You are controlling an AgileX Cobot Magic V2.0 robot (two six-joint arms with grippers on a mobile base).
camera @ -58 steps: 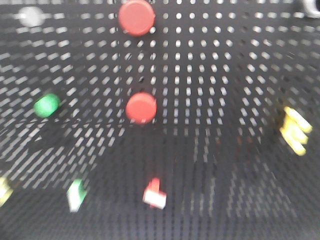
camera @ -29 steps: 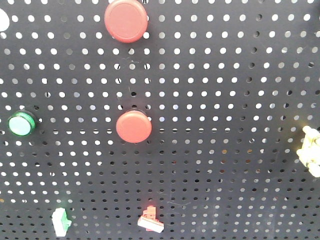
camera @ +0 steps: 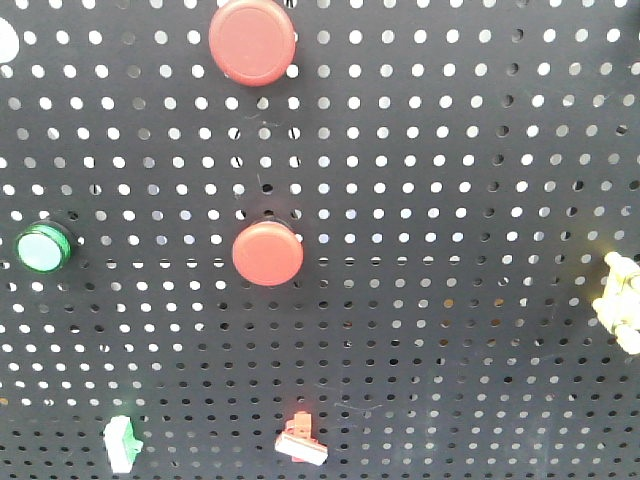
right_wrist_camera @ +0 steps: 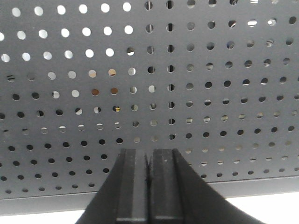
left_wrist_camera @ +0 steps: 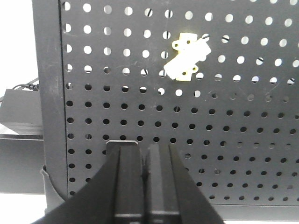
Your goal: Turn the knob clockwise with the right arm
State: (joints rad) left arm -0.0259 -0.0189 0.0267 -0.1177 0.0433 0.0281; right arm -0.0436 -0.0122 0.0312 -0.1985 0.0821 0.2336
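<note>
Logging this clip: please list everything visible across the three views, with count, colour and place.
pegboard: one, black, fills every view
large red button: one, red, top of front view
small red button: one, red, centre of front view
green button: one, green, left side
green-white switch: one, green and white, bottom left
red-white switch: one, red and white, bottom centre
yellow part: one, pale yellow, right edge; a similar one in the left wrist view, possibly the same
white object: one, white, cut off at top left
black box: one, black, beside the board's edge in the left wrist view
left gripper: one, black, closed, empty
right gripper: one, black, closed, empty
</note>
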